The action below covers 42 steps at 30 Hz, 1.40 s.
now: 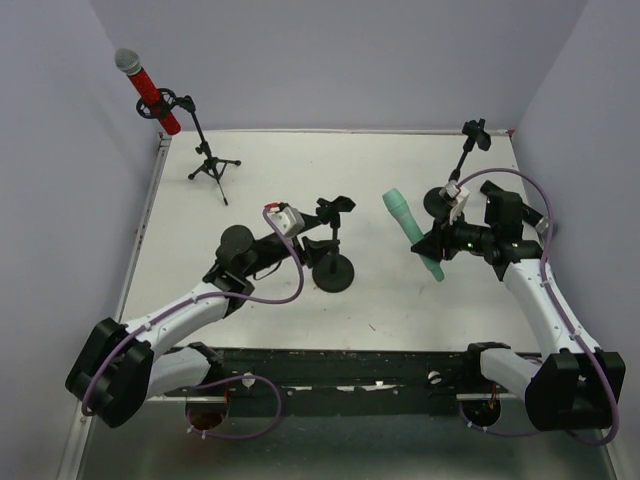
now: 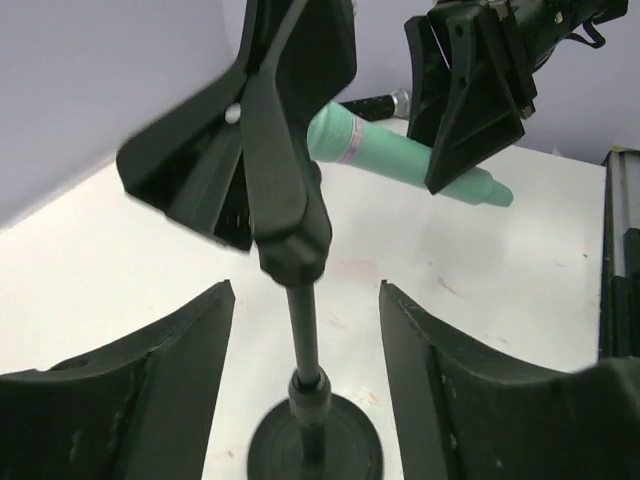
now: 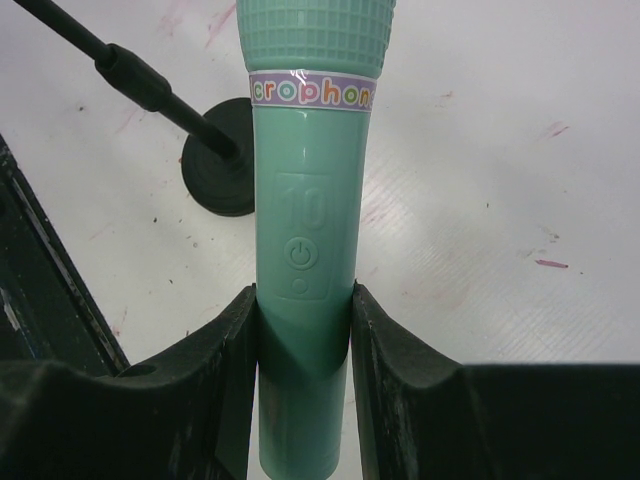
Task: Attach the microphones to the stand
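The mint-green microphone (image 1: 405,222) is held off the table, gripped low on its body by my shut right gripper (image 1: 430,248). In the right wrist view the fingers clamp it (image 3: 305,200) on both sides, head pointing away. My left gripper (image 1: 314,247) is open around the middle round-base stand (image 1: 332,270). In the left wrist view its pole (image 2: 303,340) stands between the spread fingers without touching, and its empty clip (image 2: 270,120) is above. The red microphone (image 1: 150,90) sits in the tripod stand (image 1: 210,165) at far left. A black microphone (image 2: 378,102) shows partly behind.
A second round-base stand (image 1: 440,203) with an empty clip (image 1: 473,135) stands at the far right, just behind my right wrist; the middle stand's base also shows in the right wrist view (image 3: 222,165). Walls close the table on three sides. The black rail (image 1: 340,365) runs along the near edge.
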Tool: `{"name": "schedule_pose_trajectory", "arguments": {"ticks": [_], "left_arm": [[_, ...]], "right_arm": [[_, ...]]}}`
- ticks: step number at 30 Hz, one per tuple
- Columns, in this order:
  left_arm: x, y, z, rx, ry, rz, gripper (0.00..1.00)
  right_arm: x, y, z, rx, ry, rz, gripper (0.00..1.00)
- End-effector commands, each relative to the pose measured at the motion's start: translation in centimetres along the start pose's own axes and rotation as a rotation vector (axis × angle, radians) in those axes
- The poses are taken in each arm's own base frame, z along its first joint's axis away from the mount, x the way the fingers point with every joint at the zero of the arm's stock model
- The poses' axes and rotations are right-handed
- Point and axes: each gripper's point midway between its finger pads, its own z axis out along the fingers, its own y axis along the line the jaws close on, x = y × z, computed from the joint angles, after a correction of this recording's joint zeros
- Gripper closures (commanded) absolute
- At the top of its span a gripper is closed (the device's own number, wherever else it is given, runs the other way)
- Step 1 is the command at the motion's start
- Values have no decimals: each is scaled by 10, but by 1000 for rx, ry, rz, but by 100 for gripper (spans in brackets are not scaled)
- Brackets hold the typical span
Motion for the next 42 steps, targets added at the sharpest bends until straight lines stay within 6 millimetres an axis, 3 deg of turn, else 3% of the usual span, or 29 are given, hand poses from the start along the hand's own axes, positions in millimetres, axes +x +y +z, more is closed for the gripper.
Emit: {"name": "schedule_pose_trajectory", "arguments": {"ticks": [1,6,15,18,23,28,42], "left_arm": [[3,0,-23,-76,-14,-38,24],[-2,-15,-52,-91,-59,-49,1],[-67,-4,-68,-39,-75,88,2],[-78,1,-72,18,-56,156,2],[-88,-6,-67,187,-27,165,2],[-86,-13,-61,306,-41,179,2],[-84,26,-26,285,-74,128,2]], "right_arm": [[-12,8,-5,-36,-28,-46,88],[-9,11,-4,-55,-19,-47,87],[-10,29,-9,-150,-38,-128,87],[-10,30,-9,-161,-41,-142,87],[-6,36,-7,-224,-23,-135,87],[-4,36,-4,-253,-11,-124,87],[3,34,3,-305,17,-88,88]]}}
